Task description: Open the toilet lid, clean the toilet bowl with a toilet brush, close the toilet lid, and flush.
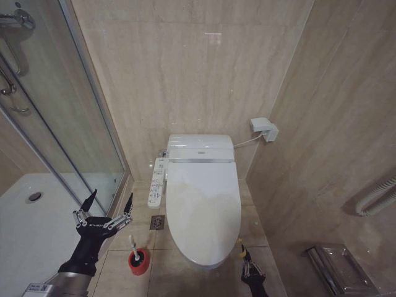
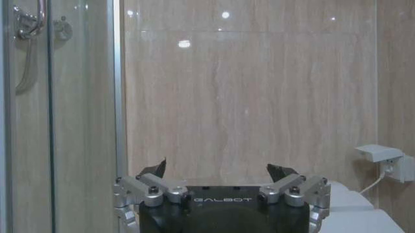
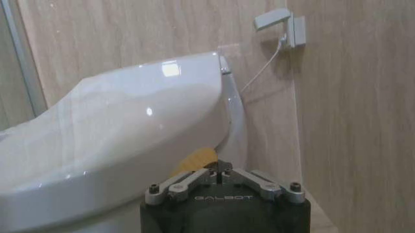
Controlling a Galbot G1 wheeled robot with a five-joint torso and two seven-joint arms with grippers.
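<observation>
Opening step: glossy white oval toilet lid [image 1: 203,201] down; right gripper [image 1: 243,255], fingers pinched together, beside its front rim; left gripper [image 1: 112,207] spread wide. Next: lift the rim.

Closed toilet in a tiled bathroom, a claw on either side of it.

The toilet lid [image 1: 203,201] lies shut at the centre of the head view, hiding the bowl. At its 9 o'clock, a control panel [image 1: 157,182] runs along the toilet's side. The toilet brush [image 1: 133,246] stands upright in a red cup holder [image 1: 138,262] on the floor at the lid's 8 o'clock. At the holder's 10 o'clock, the left claw [image 1: 110,202] hovers with its fingers spread wide, pointing up, just beside the glass shower door [image 1: 74,124]. The right claw [image 1: 242,246] sits at the lid's 5 o'clock, near its front edge, fingers drawn together. A wall socket box [image 1: 264,129] hangs at the lid's 1 o'clock.
</observation>
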